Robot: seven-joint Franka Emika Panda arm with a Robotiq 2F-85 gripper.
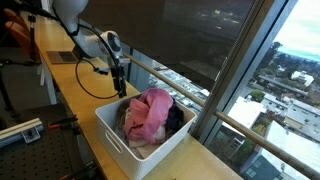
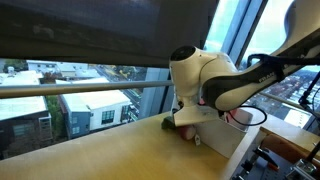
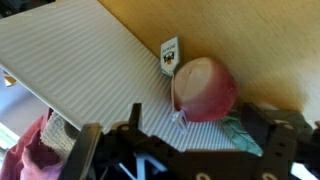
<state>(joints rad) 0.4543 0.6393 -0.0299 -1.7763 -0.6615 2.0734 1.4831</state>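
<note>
White arm (image 1: 88,42) folded low and forward, wrist tilted, gripper (image 1: 121,84) downward, jaws spread wide.

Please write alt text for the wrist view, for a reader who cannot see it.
The open claw hovers above a round pink-red object on the wooden table, beside a white ribbed bin wall. A small white label shows next to the object; pink cloth shows at lower left.

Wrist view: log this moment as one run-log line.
pincer open | over pink round object | beside white bin | pink clothes inside
</note>
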